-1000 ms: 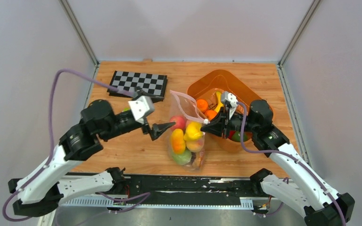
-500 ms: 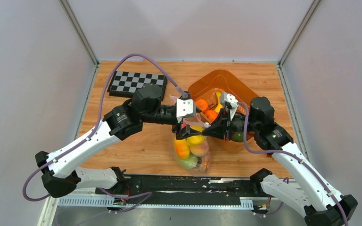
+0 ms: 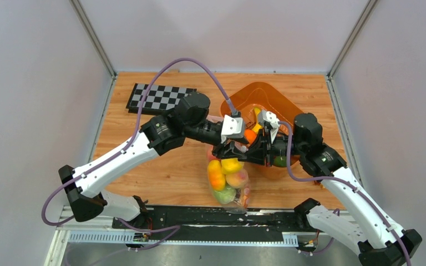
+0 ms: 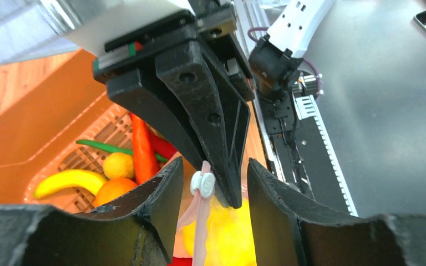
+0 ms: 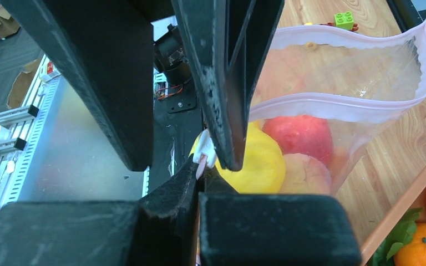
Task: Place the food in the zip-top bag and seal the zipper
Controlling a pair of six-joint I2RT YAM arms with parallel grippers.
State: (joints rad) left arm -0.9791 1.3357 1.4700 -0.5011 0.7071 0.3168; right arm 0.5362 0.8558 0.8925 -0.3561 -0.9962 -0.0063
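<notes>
Overview, top cam: zip-top bag (image 3: 228,183) w/ food (image 3: 224,173) inside, just left of orange tub (image 3: 280,100), nearer arm bases; mouth end toward tub's left rim. L gripper (image 3: 228,151) and R gripper (image 3: 245,152) tip to tip at mouth, both equally near.

L wrist cam: L fingers (image 4: 161,188) spread either side of slider (image 4: 202,184), gaps both sides; R tips pressed together, pinching zipper (image 4: 198,227) end right beside slider.

R wrist cam: zipper long axis running from pinch away from tub; mouth gaping, food below. Judged next: clamp slider, draw along strip away from R pinch.
</notes>
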